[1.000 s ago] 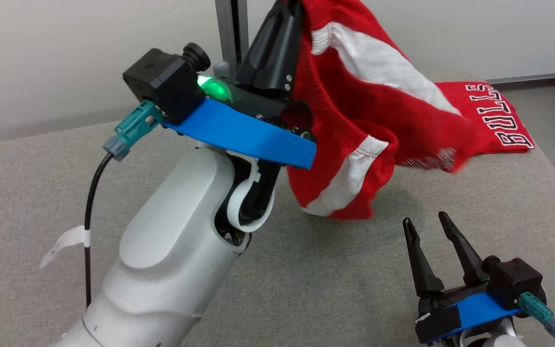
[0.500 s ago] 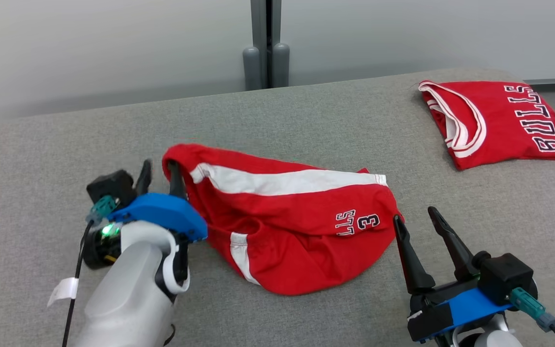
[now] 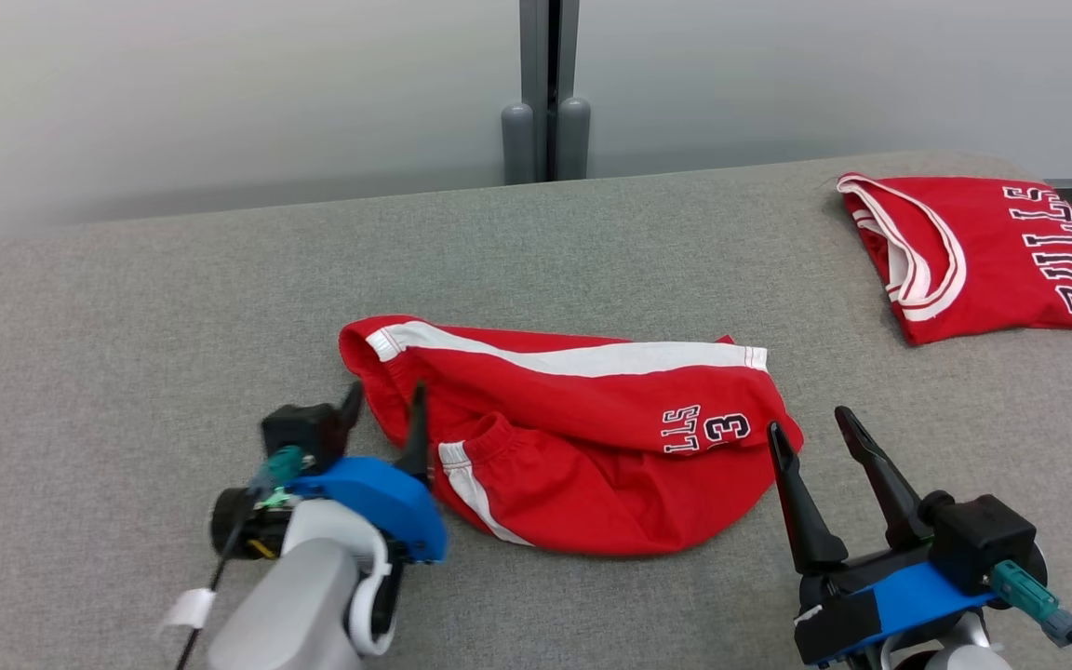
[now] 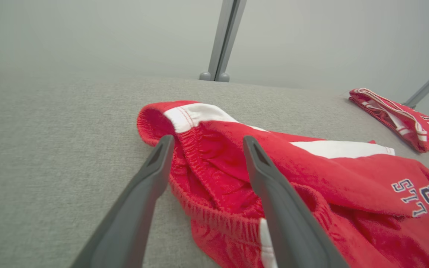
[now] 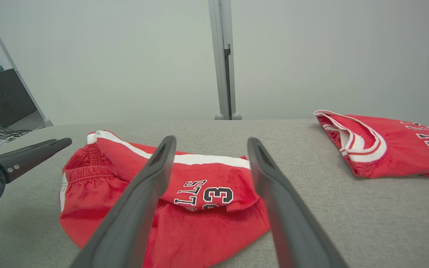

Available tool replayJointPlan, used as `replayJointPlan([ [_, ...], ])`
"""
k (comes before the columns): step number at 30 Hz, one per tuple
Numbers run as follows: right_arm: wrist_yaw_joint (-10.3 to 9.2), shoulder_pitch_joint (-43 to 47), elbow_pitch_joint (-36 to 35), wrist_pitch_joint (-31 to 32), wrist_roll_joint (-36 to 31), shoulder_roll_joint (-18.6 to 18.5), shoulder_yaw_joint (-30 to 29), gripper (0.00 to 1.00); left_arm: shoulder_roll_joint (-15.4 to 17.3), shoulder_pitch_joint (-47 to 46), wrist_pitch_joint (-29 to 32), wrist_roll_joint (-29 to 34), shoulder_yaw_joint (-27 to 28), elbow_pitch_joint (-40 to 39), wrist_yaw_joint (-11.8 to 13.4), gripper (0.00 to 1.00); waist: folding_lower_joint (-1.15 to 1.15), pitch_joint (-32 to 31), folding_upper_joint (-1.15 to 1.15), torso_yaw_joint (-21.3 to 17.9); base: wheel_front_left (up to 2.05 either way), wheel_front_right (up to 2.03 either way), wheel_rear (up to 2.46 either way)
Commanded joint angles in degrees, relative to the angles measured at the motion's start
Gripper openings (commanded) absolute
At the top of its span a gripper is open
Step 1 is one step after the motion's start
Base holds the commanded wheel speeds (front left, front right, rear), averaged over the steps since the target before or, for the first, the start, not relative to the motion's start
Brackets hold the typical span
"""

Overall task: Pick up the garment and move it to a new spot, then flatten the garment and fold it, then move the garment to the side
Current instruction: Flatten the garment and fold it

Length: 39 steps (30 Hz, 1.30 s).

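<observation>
A: Shorts (image 3: 582,447) lie crumpled on the desk (image 3: 127,326), long axis running left to right?
B: Yes. Their waistband (image 4: 199,156) sits at the left gripper (image 3: 386,391), the other end just beside the right gripper (image 3: 806,421); both are spread wide, holding nothing.

Bare grey padded tabletop (image 3: 127,326) runs from 9 through 12 o'clock of the crumpled red shorts (image 3: 573,447), so we have free passage there. At 2 o'clock the folded red Bulls jersey (image 3: 983,256) takes the far corner, and a bare lane lies between the two garments. A grey upright post (image 3: 550,93) stands at 12, beyond the far edge. The left gripper (image 3: 386,395), jaws spread, crowds the waistband at 8. The right gripper (image 3: 808,423), jaws spread, sits just beside the hem at 4.
</observation>
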Motion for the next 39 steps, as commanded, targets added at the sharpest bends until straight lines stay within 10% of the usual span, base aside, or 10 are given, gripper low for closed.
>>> replayJointPlan([
  [1, 0.02, 0.5, -0.2, 0.1, 0.0, -0.1, -0.2, 1.0, -0.4, 0.4, 0.5, 0.7, -1.1, -1.2, -0.5, 1.0, 0.0, -0.1, 0.0, 0.1, 0.0, 0.0, 0.0],
  [19, 0.01, 0.4, 0.3, -0.8, 1.3, -0.1, 0.6, 1.0, 3.9, -2.3, 37.4, 2.7, -12.2, -13.2, 3.1, 1.0, 0.0, 0.2, 0.0, -2.4, 0.0, 0.0, 0.0],
  [20, 0.02, 0.4, 0.3, -0.9, 1.3, -0.1, 0.5, 1.0, 4.3, -2.0, 39.1, 2.5, -12.4, -14.0, 3.6, 0.63, 0.0, 0.2, 0.0, -2.5, 0.0, 0.0, 0.0],
  [22, 0.01, 0.4, 0.3, -1.0, 1.4, -0.1, 0.3, 1.0, 5.0, -0.9, 41.6, 1.8, -12.8, -16.0, 3.8, 0.35, 0.0, 0.3, 0.0, -2.4, 0.0, 0.0, 0.0],
  [23, 0.02, 0.3, 0.3, -0.9, 1.5, -0.1, 0.2, 1.0, 5.1, -0.6, 41.8, 1.4, -12.6, -17.4, 3.5, 0.01, 0.0, 0.4, 0.0, -2.3, 0.0, 0.0, 0.0],
  [35, 0.02, 0.0, 0.4, -1.1, 1.0, -0.1, -0.6, 1.0, -1.4, 5.1, 27.9, -13.3, -2.4, -32.7, -3.7, 0.0, 0.0, 0.6, 0.0, 0.6, 0.0, 0.0, 0.0],
  [39, 0.01, -0.1, 0.2, -0.9, 1.1, -0.1, -0.1, 1.0, -0.3, 5.8, 22.7, -11.7, 0.1, -33.8, -0.8, 0.0, 0.0, 0.5, 0.0, 1.6, 0.0, 0.0, 0.0],
])
